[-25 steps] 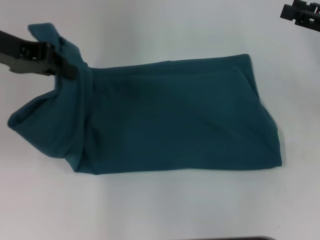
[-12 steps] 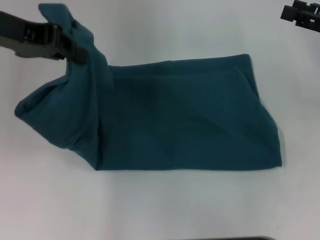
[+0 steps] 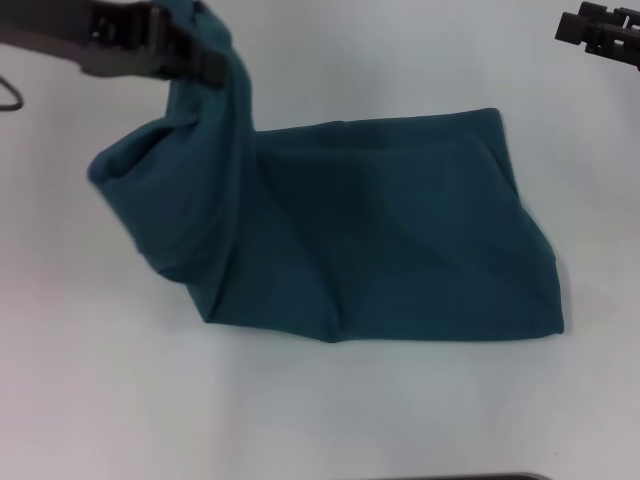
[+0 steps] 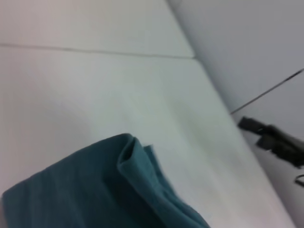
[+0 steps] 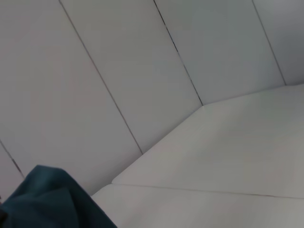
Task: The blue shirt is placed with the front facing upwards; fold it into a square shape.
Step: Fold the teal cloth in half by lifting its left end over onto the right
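Observation:
The blue shirt [image 3: 400, 230] lies as a folded teal band across the white table [image 3: 320, 410], with no lettering showing. Its left end is lifted off the surface and drapes down in a loose fold. My left gripper [image 3: 205, 60] is at the top left of the head view, shut on that raised end. The left wrist view shows a fold of the blue shirt [image 4: 118, 190] on the table. My right gripper [image 3: 590, 30] is parked at the top right corner, away from the cloth. A bit of the blue shirt [image 5: 52, 199] shows in the right wrist view.
A white wall with panel seams [image 5: 142, 71] rises behind the table. A thin dark hook-like cable [image 3: 10, 95] shows at the left edge. A dark edge [image 3: 460, 477] runs along the bottom of the head view.
My left gripper has risen and moved right with the shirt's left end, pulling the bottom left corner off the table and toward the middle. The right arm has stayed put.

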You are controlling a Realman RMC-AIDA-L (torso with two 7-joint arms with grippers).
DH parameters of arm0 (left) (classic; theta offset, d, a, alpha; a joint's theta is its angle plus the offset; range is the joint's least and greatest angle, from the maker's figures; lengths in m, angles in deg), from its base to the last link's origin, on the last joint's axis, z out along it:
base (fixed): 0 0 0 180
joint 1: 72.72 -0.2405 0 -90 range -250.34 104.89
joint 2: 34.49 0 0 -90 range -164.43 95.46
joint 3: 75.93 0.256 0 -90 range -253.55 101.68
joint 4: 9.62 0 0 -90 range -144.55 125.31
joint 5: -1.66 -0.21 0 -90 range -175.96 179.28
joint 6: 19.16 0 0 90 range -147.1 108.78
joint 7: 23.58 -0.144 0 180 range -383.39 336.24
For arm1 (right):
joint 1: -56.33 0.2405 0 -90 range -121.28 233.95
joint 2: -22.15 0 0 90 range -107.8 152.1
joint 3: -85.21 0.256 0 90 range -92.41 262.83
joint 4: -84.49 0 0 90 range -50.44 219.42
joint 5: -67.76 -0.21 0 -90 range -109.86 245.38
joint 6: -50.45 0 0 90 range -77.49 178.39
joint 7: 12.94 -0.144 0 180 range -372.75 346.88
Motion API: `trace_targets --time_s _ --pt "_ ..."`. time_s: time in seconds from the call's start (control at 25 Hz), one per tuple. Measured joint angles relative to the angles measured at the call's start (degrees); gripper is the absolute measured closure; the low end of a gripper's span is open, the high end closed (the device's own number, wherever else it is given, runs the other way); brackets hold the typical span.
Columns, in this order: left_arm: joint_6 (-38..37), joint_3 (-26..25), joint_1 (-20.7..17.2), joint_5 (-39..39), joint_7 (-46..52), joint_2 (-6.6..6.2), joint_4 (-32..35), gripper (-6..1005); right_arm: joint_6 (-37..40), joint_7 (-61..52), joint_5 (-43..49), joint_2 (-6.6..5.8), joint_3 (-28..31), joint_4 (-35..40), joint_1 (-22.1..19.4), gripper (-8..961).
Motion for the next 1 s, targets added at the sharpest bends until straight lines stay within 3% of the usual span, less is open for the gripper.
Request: trace_targets --time_s 0.4,1.0 --pt "2.5 2.5 0.3 5.8 -0.1 0.34 0.5 964 0.0 -0.9 -0.1 -0.32 -0.8 0.0 0.5 269" --pt "13.3 10.3 0.2 13.3 -4.7 0.43 11.8 964 0.0 -0.9 0.0 -0.31 -1.4 0.5 0.5 269"
